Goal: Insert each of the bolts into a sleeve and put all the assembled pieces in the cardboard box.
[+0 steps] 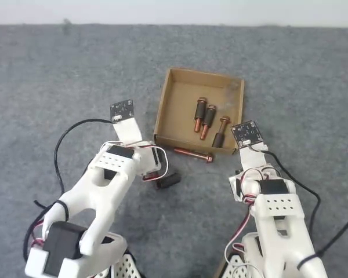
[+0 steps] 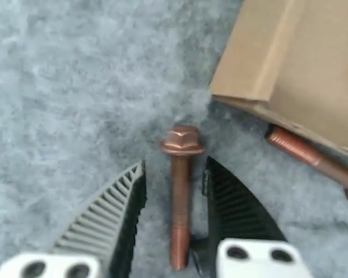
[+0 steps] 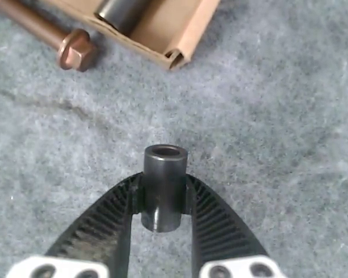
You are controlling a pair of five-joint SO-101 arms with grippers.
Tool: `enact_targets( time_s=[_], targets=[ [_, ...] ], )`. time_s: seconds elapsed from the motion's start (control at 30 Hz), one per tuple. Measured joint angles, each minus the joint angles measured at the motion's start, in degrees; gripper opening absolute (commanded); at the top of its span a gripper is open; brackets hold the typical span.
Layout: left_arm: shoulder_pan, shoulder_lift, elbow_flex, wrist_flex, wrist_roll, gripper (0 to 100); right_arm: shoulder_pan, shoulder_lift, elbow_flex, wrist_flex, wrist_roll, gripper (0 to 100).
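Note:
The cardboard box (image 1: 163, 108) holds three bolts fitted in black sleeves (image 1: 207, 117). One bare copper bolt (image 1: 193, 154) lies just in front of the box; its shaft (image 2: 310, 159) and head (image 3: 75, 50) also show from the wrists. A second bolt (image 2: 180, 197) lies between the fingers of my left gripper (image 2: 174, 174), which is open with a gap on each side of the shaft. My right gripper (image 3: 164, 188) is shut on an upright black sleeve (image 3: 165, 174), its bore facing the camera. Another black sleeve (image 1: 169, 180) lies on the carpet by the left gripper (image 1: 152, 169).
Grey carpet covers the table. The box wall (image 2: 261, 75) stands close ahead of the left gripper, and a box corner (image 3: 177, 49) sits ahead of the right gripper (image 1: 239, 180). A black cable (image 1: 61, 147) loops to the left of the left arm.

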Motion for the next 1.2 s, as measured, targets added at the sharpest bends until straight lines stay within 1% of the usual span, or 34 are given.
enact_targets(
  time_s=[0.17,0.27,0.4,0.53,0.6,0.7,0.73,1.2],
  targets=[
    [0.0,0.0,0.0,0.0,0.0,16,0.0,0.0,0.0,0.0,0.0,0.6],
    [0.0,2.5,-2.2,0.5,0.0,16,0.0,0.0,0.0,0.0,0.0,0.6],
    [0.0,8.4,-6.9,3.3,0.0,16,0.0,0.0,0.0,0.0,0.0,0.6],
    [0.0,11.3,-10.5,5.9,0.0,15,0.0,0.0,0.0,0.0,0.0,0.6],
    [0.0,11.8,-11.3,6.4,0.0,11,0.0,0.0,0.0,0.0,0.0,0.6],
    [0.1,12.0,-12.0,6.7,0.0,2,0.0,0.0,0.0,0.0,0.0,0.6],
    [0.1,12.2,-12.1,6.5,0.0,1,0.0,0.0,0.0,0.0,0.0,0.6],
    [0.4,12.3,-12.5,6.5,0.2,1,0.0,0.0,0.0,0.0,0.0,0.6]
  ],
)
